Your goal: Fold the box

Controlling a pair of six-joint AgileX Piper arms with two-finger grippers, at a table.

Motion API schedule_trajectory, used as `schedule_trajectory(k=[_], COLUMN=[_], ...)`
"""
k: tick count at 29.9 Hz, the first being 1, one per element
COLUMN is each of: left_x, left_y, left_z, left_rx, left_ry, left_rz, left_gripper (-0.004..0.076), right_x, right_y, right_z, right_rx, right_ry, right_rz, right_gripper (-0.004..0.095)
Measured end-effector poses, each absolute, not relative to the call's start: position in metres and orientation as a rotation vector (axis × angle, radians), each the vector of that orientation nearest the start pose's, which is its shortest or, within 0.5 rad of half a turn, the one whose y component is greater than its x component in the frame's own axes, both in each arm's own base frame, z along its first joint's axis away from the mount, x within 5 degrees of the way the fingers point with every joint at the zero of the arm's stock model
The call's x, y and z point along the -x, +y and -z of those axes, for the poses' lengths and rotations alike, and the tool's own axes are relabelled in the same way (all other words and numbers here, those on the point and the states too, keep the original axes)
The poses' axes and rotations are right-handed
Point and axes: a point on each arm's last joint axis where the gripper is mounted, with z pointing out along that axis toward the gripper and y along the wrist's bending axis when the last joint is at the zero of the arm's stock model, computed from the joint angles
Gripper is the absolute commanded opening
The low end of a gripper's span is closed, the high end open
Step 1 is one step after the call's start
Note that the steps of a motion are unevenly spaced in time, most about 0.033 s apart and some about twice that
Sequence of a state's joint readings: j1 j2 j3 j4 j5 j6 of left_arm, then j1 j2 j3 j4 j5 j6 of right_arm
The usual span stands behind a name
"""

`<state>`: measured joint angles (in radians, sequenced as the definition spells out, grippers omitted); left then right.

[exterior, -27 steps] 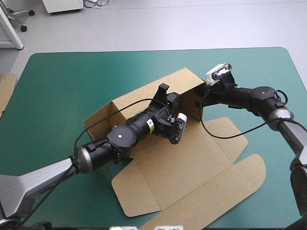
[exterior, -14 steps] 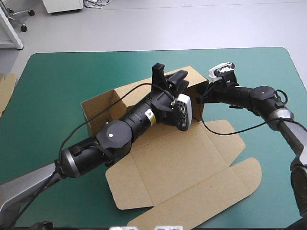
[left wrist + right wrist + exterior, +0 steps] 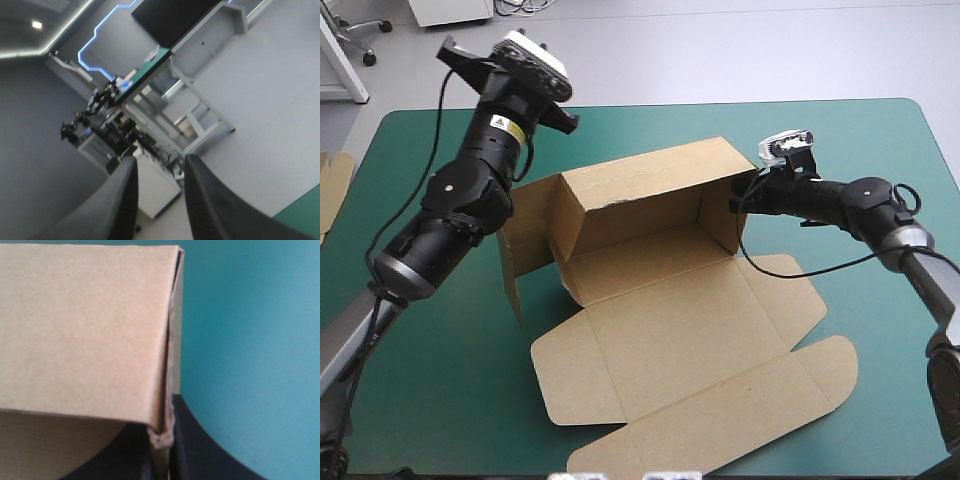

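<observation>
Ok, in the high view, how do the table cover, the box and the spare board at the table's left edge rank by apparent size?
1. teal-green cover
2. box
3. spare board: only a strip shows at the picture's edge, so its full size can't be judged.

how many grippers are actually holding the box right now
1. The right gripper is shut on the box, pinching the upright wall at its right end. The left gripper is open, raised well clear of the box and pointing out into the room.
</observation>
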<state>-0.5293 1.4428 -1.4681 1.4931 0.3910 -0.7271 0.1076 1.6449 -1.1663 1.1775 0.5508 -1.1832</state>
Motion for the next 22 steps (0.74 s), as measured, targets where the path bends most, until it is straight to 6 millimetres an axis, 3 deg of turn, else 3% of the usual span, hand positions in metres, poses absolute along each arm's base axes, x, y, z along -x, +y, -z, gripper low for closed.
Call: schedule_trajectory(k=[7,14,17,22], left_x=[-0.329,-0.33,-0.327,-0.326], left_y=[-0.053,0.026,0.044,0.058], left_z=[-0.456,-0.435,-0.425,-0.408], left_rx=[-0.313,0.041,0.128,0.189], left_ry=[1.591,1.86,1.964,2.113], left_rz=[-0.558,-0.528,-0.487,-0.45], left_gripper=[0.0235,0.0235,0.0235,0.0235], right_x=[-0.359,-0.363,-0.364,-0.368], right_y=[0.081,0.079,0.079,0.08], right_z=[-0.286,-0.301,-0.308,-0.325], right_rx=[0.431,0.468,0.477,0.48], right_ry=[2.161,2.186,2.191,2.181], right_rz=[-0.557,-0.508,-0.491,-0.496], right_gripper=[-0.0032,-0.0032,-0.0032,-0.0031])
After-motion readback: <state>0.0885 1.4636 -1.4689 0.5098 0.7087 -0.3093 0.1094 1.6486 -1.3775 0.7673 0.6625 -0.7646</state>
